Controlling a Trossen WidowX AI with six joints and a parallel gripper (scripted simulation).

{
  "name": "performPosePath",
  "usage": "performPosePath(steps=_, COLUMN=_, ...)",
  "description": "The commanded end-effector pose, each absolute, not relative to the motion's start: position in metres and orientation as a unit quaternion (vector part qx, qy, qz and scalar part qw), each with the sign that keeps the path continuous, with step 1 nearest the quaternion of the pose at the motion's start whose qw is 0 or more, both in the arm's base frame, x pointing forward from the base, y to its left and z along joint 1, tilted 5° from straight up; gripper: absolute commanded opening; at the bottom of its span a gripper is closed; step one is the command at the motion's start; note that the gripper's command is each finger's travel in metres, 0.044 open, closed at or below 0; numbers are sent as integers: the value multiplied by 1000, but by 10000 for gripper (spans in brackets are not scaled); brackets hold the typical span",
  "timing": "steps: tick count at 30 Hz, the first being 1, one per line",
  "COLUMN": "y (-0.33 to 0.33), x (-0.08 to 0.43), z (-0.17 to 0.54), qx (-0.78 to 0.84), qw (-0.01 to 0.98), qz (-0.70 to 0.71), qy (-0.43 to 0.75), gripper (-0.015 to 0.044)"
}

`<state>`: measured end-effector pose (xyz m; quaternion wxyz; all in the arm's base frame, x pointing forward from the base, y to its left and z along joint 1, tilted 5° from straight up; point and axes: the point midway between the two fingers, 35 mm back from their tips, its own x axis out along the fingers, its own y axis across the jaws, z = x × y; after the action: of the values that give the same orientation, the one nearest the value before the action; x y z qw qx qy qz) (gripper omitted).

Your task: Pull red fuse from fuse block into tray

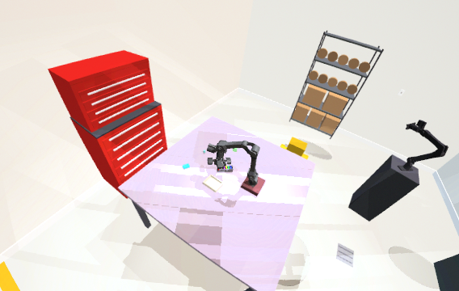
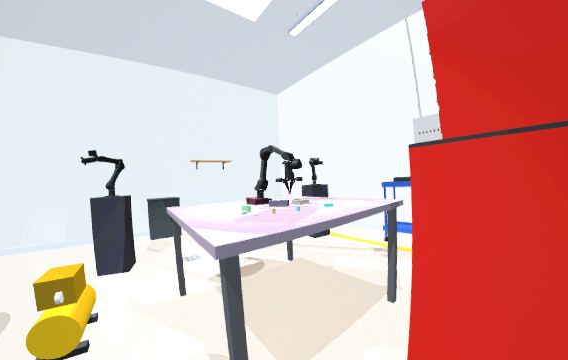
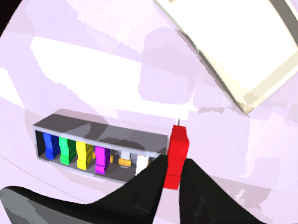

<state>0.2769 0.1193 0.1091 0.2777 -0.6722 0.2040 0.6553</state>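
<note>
In the wrist view the end effector (image 3: 174,175) is clamped on the red fuse (image 3: 177,156), its two dark fingers pressing the fuse from either side while the fuse's upper end sticks out past the fingertips. The fuse is out of the fuse block (image 3: 100,151) and hangs above the pale lilac surface (image 3: 87,63), just beside the block's right end; whether it clears the block by much cannot be told from this angle. The block lies at about 9 o'clock from the fuse and carries a row of coloured fuses: blue (image 3: 45,147), green (image 3: 67,151), yellow (image 3: 81,156), magenta (image 3: 100,160) and, past an empty slot with small orange contacts, a white one (image 3: 141,163) nearest the gripped fuse. The tray (image 3: 229,32), cream-rimmed with a white floor, sits at roughly 1 o'clock from the fuse, well apart from it. In the top view the arm (image 1: 250,155) bends over from its dark red base (image 1: 253,186), with the block below the end effector and the tray at about 7 o'clock from the block.
</note>
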Motion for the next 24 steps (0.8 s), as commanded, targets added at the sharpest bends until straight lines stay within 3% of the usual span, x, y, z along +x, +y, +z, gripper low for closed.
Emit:
performPosePath(steps=1, y=140, x=271, z=111, qx=-672, qw=279, qz=655, qy=206, gripper=0)
performPosePath(steps=17, y=214, x=233, z=116, qx=-669, qw=282, qz=657, qy=203, gripper=0)
performPosePath(steps=24, y=218, x=232, z=114, qx=-669, qw=282, qz=657, qy=203, gripper=0)
